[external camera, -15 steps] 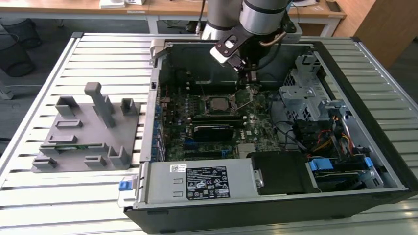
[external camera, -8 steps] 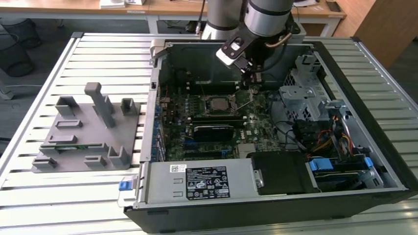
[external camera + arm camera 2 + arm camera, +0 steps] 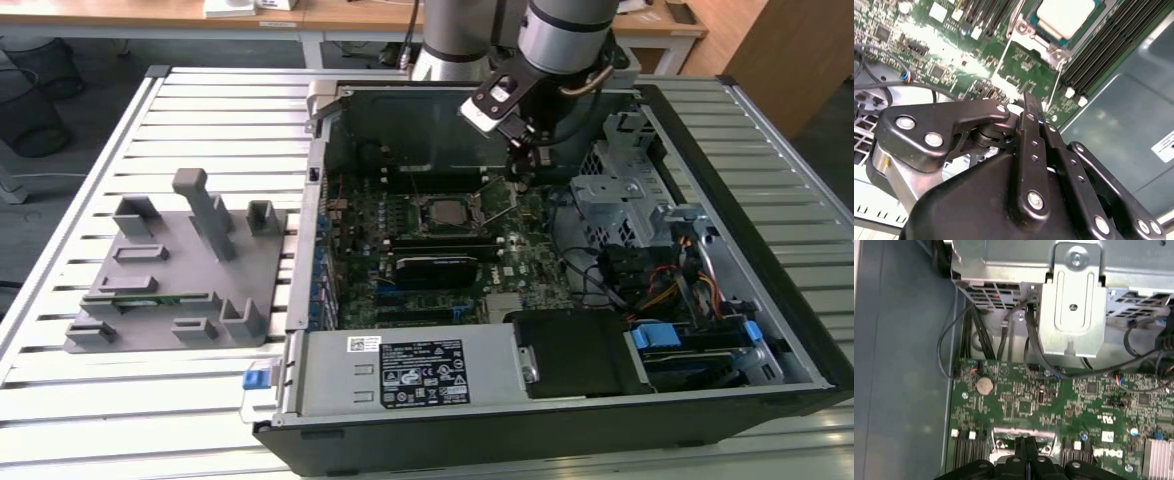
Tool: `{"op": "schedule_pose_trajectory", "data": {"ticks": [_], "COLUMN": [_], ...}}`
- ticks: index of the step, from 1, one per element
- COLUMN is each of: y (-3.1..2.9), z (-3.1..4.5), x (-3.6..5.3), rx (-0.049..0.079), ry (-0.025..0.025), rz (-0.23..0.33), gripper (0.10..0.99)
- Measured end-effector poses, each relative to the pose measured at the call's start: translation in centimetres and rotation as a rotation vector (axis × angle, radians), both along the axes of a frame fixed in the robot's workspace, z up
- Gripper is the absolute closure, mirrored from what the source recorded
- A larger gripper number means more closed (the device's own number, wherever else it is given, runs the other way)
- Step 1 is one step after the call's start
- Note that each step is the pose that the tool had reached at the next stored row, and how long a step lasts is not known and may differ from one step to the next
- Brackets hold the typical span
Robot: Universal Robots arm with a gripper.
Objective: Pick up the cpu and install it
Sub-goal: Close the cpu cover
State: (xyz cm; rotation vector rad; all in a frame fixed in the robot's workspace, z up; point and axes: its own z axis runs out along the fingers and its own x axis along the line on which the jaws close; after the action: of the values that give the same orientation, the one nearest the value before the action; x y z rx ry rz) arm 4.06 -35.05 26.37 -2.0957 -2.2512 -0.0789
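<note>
The cpu point(image 3: 446, 212) lies flat in its socket on the green motherboard point(image 3: 400, 200), inside the open computer case. Its pale silver top point(image 3: 1064, 17) shows in the second wrist view, with the metal socket frame around it. My gripper point(image 3: 518, 172) hangs inside the case just to the exterior view's right of the socket, a little above the board. Its two black fingers are pressed together at the tips point(image 3: 1032, 105) with nothing between them, and the same shut tips point(image 3: 1026, 441) show over the board in the first wrist view. A thin wire socket lever point(image 3: 1056, 97) runs close by the fingertips.
A grey plastic fixture point(image 3: 174, 270) with upright posts stands on the slatted table at the exterior view's left. In the case are a black block point(image 3: 434, 262), the power supply point(image 3: 407, 370), a metal drive cage point(image 3: 1071, 300) and loose cables point(image 3: 1004, 325) near the gripper.
</note>
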Motion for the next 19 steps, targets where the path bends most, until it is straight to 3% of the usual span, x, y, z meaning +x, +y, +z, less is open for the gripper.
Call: {"op": "schedule_pose_trajectory", "data": {"ticks": [11,15,19], "y": [0.61,0.77,0.82], "z": [-0.67,-1.02,-1.69], "x": [1.83,2.26,2.39], "rx": [-0.009,-0.011,-0.012], "ry": [0.0025,0.0052,0.0111], "rz": [0.000,0.000,0.000], "gripper": [0.980,0.980,0.980]}}
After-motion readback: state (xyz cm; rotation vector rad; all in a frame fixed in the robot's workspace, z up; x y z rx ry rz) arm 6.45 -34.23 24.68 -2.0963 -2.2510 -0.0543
